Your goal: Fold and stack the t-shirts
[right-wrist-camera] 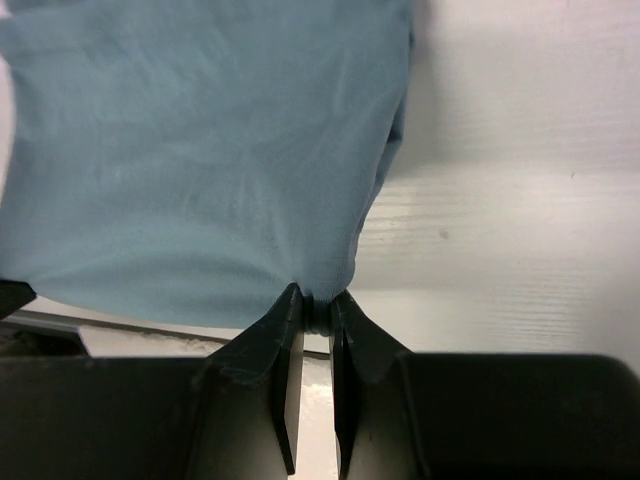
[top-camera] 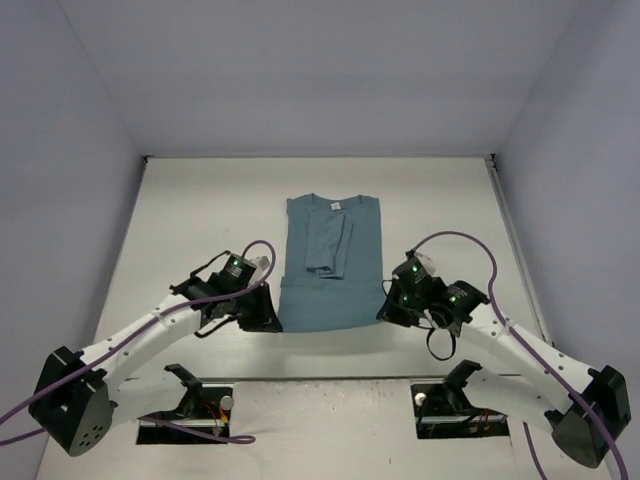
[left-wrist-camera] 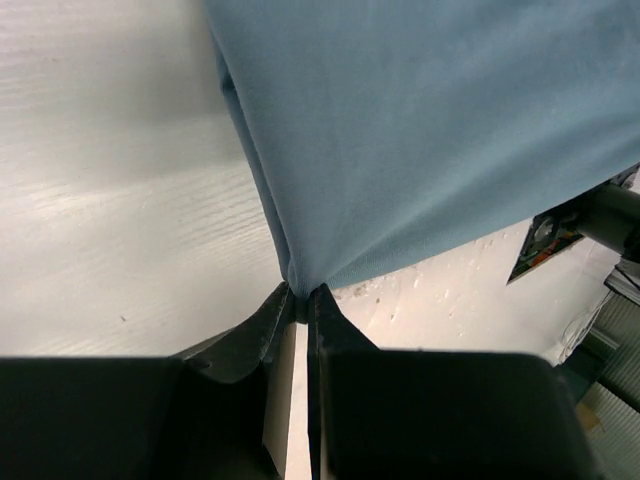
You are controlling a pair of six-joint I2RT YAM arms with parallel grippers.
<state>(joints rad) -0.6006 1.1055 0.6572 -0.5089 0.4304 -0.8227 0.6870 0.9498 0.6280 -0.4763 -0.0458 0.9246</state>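
Here, you had the t-shirt [top-camera: 333, 262] lying flat in the middle of the surface [top-camera: 200, 220], collar at the far end and sleeves folded in over the chest. Your left claw [left-wrist-camera: 302, 297] was pinched narrow on the near left hem corner, and your right claw [right-wrist-camera: 318, 305] likewise on the near right corner. The cloth looked light, soft and limp, so it would likely sag between the two holds. Those hem corners were the sensible places to grip. Thin cotton could slip from a shallow pinch, so a deeper bite seemed safer.
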